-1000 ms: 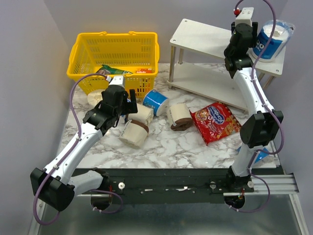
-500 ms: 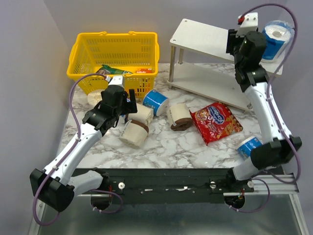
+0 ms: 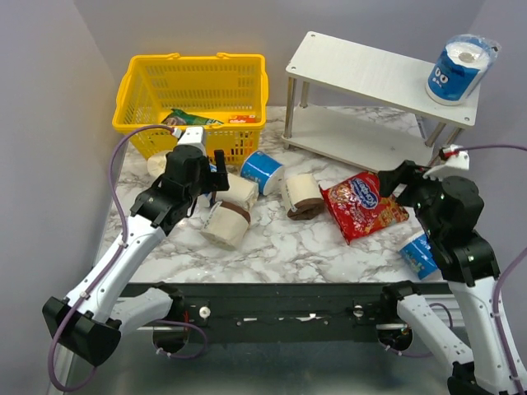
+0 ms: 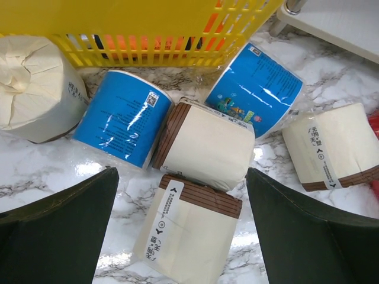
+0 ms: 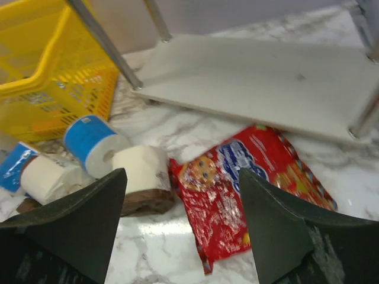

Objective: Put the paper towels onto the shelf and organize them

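Shelf (image 3: 362,72), far right: one blue roll (image 3: 455,72) upright on top tier. Yellow basket (image 3: 148,78), far left: green pack and red-orange box inside. Left gripper (image 3: 216,175): spread, empty, above cream rolls (image 3: 226,224). Right gripper (image 3: 393,181): released, empty, beside snack bag (image 3: 361,206). Near-right blue roll (image 3: 417,255): half hidden by right arm (image 3: 465,247).

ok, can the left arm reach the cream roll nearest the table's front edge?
Probably yes. The left gripper hangs open facing that cream roll, nothing on top; another roll sits against its far end.

Glossy marble-pattern table (image 3: 280,243), yellow plastic basket (image 3: 198,58), matt white shelf (image 3: 362,70) — shiny metal legs (image 3: 291,111), blue rolls (image 4: 121,118) in glossy wrap.
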Robot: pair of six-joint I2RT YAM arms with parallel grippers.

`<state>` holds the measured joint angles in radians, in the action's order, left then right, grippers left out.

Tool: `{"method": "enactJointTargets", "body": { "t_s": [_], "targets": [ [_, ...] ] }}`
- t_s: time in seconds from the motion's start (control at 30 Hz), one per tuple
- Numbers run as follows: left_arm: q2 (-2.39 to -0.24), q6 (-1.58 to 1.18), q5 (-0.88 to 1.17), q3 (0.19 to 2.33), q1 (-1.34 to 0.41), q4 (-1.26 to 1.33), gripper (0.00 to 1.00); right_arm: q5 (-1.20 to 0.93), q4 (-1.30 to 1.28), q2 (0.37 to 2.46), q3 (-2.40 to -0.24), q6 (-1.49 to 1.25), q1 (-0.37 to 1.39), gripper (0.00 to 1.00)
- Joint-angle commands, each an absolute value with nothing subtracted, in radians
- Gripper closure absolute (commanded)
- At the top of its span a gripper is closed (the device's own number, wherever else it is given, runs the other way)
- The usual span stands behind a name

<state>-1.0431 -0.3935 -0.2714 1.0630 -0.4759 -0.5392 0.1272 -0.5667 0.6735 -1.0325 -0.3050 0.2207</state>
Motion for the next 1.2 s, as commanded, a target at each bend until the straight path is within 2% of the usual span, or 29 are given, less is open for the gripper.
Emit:
{"method": "enactJointTargets", "body": {
  "t_s": [0.0, 0.03, 0.17, 0.37, 0.6, 0.77, 1.03, 1.17],
  "targets": [
    [-1.005, -0.397, -0.221, 1.051, -0.500, -0.508, 0.01, 0.467, -0.863, 0.597, -0.993, -0.506, 0.215, 0.11],
    [-1.012, -0.397, -0.210, 1.051, -0.517, -0.509, 0.01, 0.573, -0.896, 0.586, -0.983, -0.526, 0.216, 0.10],
    [-1.037, -0.396, -0.201, 1.063, -0.558, -0.522, 0.01, 0.758, -1.049, 0.566, -0.921, -0.694, 0.216, 0.00],
    [-1.037, -0.380, -0.255, 1.048, -0.618, -0.515, 0.01, 0.911, -1.225, 0.543, -0.894, -0.983, 0.209, 0.00],
    [-1.068, -0.377, -0.285, 1.045, -0.655, -0.517, 0.01, 0.835, -1.209, 0.682, -0.792, -1.117, 0.121, 0.00],
    [-1.089, -0.373, -0.302, 1.046, -0.690, -0.523, 0.01, 0.721, -1.140, 0.637, -0.749, -1.097, 0.005, 0.00],
    [-1.106, -0.368, -0.331, 1.046, -0.704, -0.529, 0.01, 0.582, -0.977, 0.695, -0.666, -0.947, -0.325, 0.00],
    [-1.104, -0.365, -0.339, 1.045, -0.704, -0.528, 0.01, 0.317, -0.803, 0.655, -0.559, -0.838, -0.492, 0.00]
  ]
}}
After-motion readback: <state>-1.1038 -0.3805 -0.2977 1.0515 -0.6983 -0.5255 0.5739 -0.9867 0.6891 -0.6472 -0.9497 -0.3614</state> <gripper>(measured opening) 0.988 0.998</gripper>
